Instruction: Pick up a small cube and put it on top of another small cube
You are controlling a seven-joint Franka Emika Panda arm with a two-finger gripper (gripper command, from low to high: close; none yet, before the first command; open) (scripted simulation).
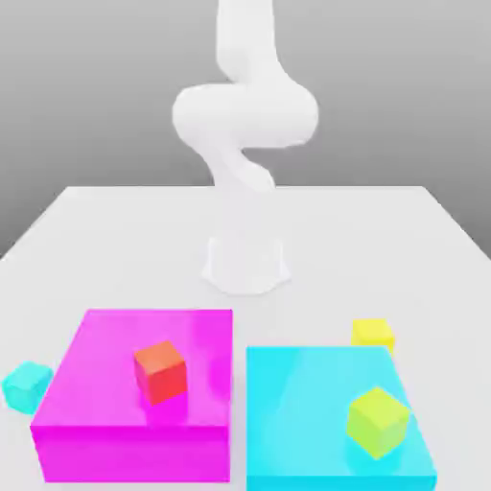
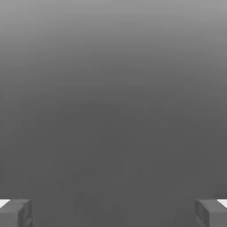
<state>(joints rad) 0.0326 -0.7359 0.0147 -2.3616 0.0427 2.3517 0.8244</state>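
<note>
Plain, flat-faced yellow cube [image 1: 372, 334] behind the smooth, flat cyan block [image 1: 316, 412], small turquoise cube [image 1: 27, 386] beside the glossy magenta block [image 1: 134, 369]; rounded white arm [image 1: 245, 115] folded upright, gripper [image 2: 113, 213] spread wide, empty.

The Panda arm [image 1: 245, 117] is smooth, glossy white, with rounded, bulging links and a flared base [image 1: 245, 267]; the blocky fingers [image 2: 25, 213] look dark grey.

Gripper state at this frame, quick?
Gripper: open, fingers wide apart, holding nothing.
</note>
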